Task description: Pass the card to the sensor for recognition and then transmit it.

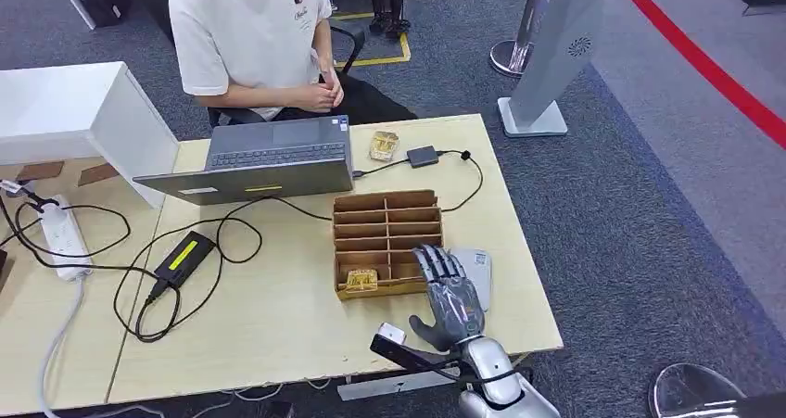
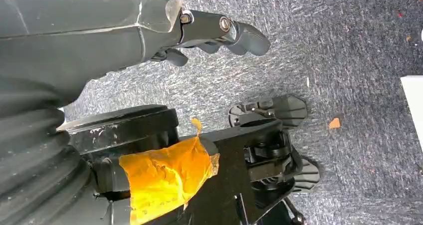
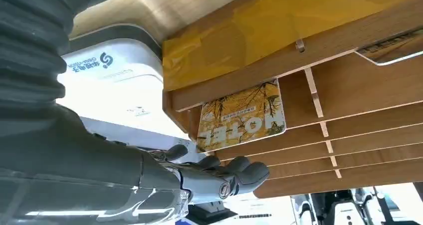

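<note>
Head view: right hand (image 1: 449,288) rests over wooden organizer (image 1: 386,216) beside sensor (image 1: 477,268).

One laptop (image 1: 269,158), one cardboard organiser (image 1: 386,242), one white sensor (image 1: 475,268) beside it. Three cards: two in the organiser (image 1: 361,279), one by the laptop (image 1: 383,145). One power strip (image 1: 63,237), one power brick (image 1: 183,258), one person (image 1: 255,38).

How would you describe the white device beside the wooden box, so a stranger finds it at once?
On the light wooden table, find the slotted wooden box. The white device lies flat against its right side, near the right hand. Unlike the brown box, it is white and rounded.
</note>
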Controlling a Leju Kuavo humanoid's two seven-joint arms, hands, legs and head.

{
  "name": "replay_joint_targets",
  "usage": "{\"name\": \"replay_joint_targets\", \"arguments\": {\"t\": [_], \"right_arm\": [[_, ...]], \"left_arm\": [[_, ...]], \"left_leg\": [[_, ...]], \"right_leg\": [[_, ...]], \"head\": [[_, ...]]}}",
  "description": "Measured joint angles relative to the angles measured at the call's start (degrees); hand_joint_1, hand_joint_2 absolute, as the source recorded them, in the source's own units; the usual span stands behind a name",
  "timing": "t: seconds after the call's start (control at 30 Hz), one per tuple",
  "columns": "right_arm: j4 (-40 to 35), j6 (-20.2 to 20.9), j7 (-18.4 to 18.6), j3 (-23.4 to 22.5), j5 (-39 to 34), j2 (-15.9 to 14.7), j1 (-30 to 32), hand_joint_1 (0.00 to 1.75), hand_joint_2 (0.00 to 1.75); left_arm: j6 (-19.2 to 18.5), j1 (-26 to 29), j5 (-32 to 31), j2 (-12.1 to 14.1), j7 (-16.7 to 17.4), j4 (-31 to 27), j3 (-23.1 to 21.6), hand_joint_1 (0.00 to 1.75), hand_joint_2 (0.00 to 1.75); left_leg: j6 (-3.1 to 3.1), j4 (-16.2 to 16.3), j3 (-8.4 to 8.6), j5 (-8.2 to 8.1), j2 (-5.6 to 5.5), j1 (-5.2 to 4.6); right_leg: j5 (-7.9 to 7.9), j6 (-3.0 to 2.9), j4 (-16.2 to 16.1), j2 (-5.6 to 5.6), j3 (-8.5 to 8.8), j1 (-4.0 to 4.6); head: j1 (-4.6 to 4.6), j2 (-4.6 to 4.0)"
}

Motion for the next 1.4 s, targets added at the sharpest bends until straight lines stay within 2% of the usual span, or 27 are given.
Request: {"name": "replay_joint_targets", "arguments": {"t": [0.23, 0.33, 1.4], "right_arm": [[0.0, 0.0, 0.0, -0.3, 0.0, 0.0, 0.1, 0.0, 1.75], [0.0, 0.0, 0.0, -0.9, 0.6, 0.3, 0.2, 0.0, 1.75], [-0.7, 0.2, 0.0, -2.0, 0.8, 0.9, 0.1, 0.0, 1.75]], "left_arm": [[0.2, 0.0, -0.2, 0.0, -0.1, 0.0, 0.0, 0.0, 1.75], [1.9, -0.1, -1.6, -0.1, -1.3, 0.0, -1.2, 0.0, 1.75], [1.5, -0.1, -2.2, -0.3, -1.1, 0.0, -2.4, 0.0, 1.75]], "left_leg": [[0.0, 0.0, 0.0, 0.0, 0.0, 0.0], [0.0, 0.0, 0.0, 0.0, 0.0, 0.0], [0.0, 0.0, 0.0, 0.0, 0.0, 0.0]], "right_leg": [[0.0, 0.0, 0.0, 0.0, 0.0, 0.0], [0.0, 0.0, 0.0, 0.0, 0.0, 0.0], [0.0, 0.0, 0.0, 0.0, 0.0, 0.0]], "head": [[-0.02, 0.0], [0.0, 0.02], [-0.02, 0.0]]}}
